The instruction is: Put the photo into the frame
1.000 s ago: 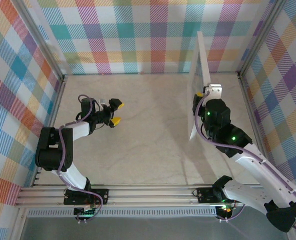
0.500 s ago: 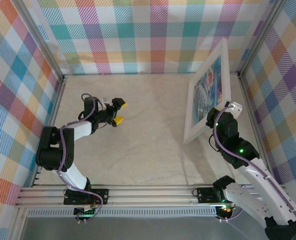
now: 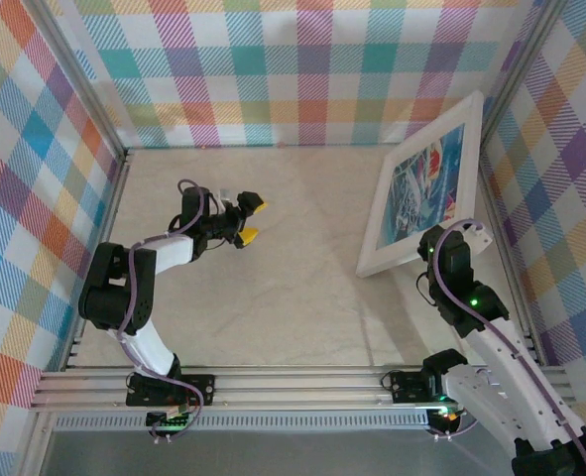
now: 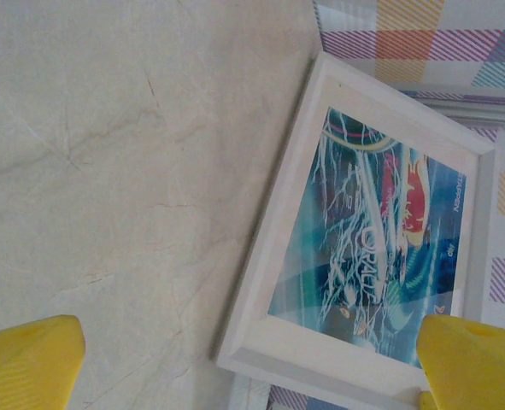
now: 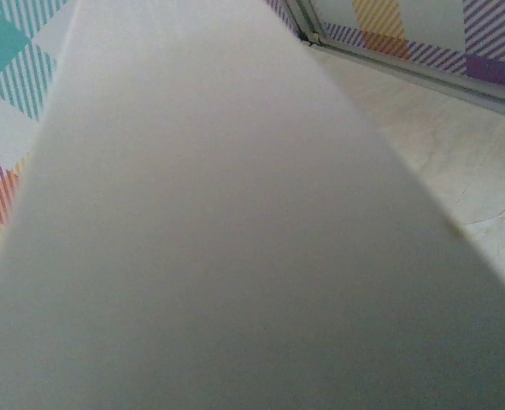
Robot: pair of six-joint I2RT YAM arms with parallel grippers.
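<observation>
The frame (image 3: 373, 260), white-bordered, stands tilted at the right of the table, with one lower corner near the surface and its top leaning toward the right wall. The blue and teal photo (image 3: 426, 183) with white streaks and red patches shows behind its pane. My right gripper (image 3: 458, 241) is shut on the frame's lower right edge, its fingers hidden behind the border. In the right wrist view the frame's pale side (image 5: 218, 239) runs close to the lens. My left gripper (image 3: 254, 221) is open and empty at mid-left. It faces the frame (image 4: 269, 231) and photo (image 4: 372, 231) from a distance, its yellow fingertips (image 4: 26, 363) wide apart.
Plaid walls (image 3: 302, 69) close the table on three sides, with metal posts (image 3: 516, 84) at the corners. The frame's top edge is close to the right wall. The beige tabletop (image 3: 302, 288) lies open between the two arms. A rail (image 3: 293, 382) runs along the near edge.
The frame has turned from edge-on to face-on and swung right toward the wall with the right gripper. The left gripper has shifted a little right, staying open.
</observation>
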